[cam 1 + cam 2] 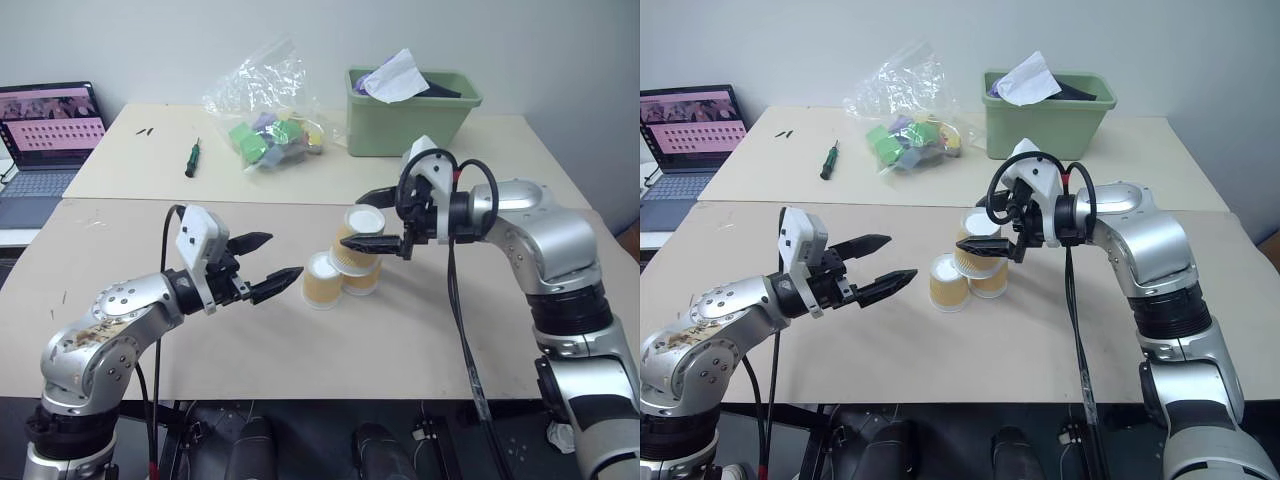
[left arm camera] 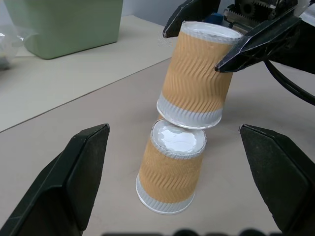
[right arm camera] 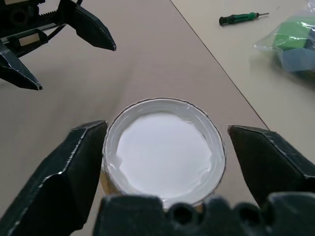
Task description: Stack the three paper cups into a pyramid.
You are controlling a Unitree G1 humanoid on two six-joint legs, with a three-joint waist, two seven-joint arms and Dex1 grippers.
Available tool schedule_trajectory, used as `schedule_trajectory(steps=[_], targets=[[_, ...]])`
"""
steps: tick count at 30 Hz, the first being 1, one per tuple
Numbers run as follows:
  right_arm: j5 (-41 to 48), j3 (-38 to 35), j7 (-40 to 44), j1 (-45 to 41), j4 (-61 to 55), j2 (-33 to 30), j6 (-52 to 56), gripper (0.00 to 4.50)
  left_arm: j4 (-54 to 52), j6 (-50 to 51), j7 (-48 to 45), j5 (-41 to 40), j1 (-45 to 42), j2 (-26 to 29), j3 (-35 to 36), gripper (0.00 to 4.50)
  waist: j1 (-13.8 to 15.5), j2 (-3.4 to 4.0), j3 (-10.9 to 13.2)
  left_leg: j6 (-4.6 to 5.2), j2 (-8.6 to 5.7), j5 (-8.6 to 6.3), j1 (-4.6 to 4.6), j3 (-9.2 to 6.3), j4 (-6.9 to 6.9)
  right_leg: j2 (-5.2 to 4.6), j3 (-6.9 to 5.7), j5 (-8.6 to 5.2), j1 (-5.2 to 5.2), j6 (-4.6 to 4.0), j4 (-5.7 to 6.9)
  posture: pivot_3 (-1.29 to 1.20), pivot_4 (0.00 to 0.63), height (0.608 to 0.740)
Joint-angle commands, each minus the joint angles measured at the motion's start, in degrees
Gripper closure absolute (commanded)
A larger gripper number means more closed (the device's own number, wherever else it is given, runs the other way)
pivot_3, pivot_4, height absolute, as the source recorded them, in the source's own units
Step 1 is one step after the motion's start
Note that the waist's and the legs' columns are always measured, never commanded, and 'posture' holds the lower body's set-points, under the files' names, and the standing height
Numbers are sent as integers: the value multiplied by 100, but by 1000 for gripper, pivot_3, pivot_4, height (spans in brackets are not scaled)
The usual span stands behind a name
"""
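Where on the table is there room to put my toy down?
The near table is bare in front of the three paper cups. The far table is bare but for two small dark bits between laptop and screwdriver. It is crowded by the cups and both grippers.

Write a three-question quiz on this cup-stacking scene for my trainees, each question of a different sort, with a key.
1. True or false: the top cup sits upside down on the two lower cups.
2. Multiple choice: the right gripper is (A) shut on the top cup, (B) open with a finger on each side of the top cup, (C) open over the green bin.
3. Fill in: the left gripper is open and holds ____.

Key: 1 true; 2 B; 3 nothing.
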Motion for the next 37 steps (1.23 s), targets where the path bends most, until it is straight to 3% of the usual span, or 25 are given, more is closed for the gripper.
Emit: schedule_trajectory(steps=[1,8,12,14,19,22,25,32,37], targets=[[145,-304,-24,-270,-159,3,-101,42,-158,-88,12,-29,-107,61,24,0,0,0,0,0,0,0,0,0,0,0,0,0,0,0,0,0,150,692],[2218,-1966,58,-1059,-416,-20,790,42,-164,-140,11,8,-10,61,55,0,2,6,9,0,0,0,-1,0,-4,0,-1,0,0,0,0,0,150,692],[3259,-2978,-438,-1692,-134,-184,1254,42,-218,-148,112,5,154,14,150,0,9,7,10,0,1,0,-1,-1,-3,0,-3,0,1,-2,0,0,150,692],[2813,-2933,-954,-1721,221,-268,1083,42,-192,-194,220,54,288,-25,245,0,3,6,9,0,1,0,0,-1,-3,-1,-3,-1,2,-2,0,0,150,692],[-306,-1327,-2640,-937,1777,-729,-667,42,247,-580,877,560,576,-380,538,0,-30,-23,-10,0,1,0,13,1,7,-1,2,0,8,-4,-4,0,150,692],[-1410,-890,-3438,-377,2589,-806,-1460,42,557,-905,1487,1000,620,-707,733,0,-2,-17,-6,1,-2,1,6,6,12,-3,10,6,3,-4,-5,0,150,692],[-1600,-1096,-3956,284,2655,-537,-1760,42,845,-1285,2210,1440,661,-1154,989,0,16,-5,2,3,-8,2,-14,7,0,-6,13,6,-15,2,-6,0,150,692],[-1055,-2097,-4521,1336,2045,372,-2157,42,1589,-2426,3582,2572,701,-1876,1395,0,-16,-4,2,7,-7,-1,-13,5,-7,-5,8,8,-10,2,-7,0,150,692],[-785,-2510,-4605,1715,1739,708,-2053,42,2136,-2971,3896,2896,627,-2059,1489,0,14,-4,2,3,-8,4,-2,4,15,-6,8,21,11,15,-4,0,150,692]])
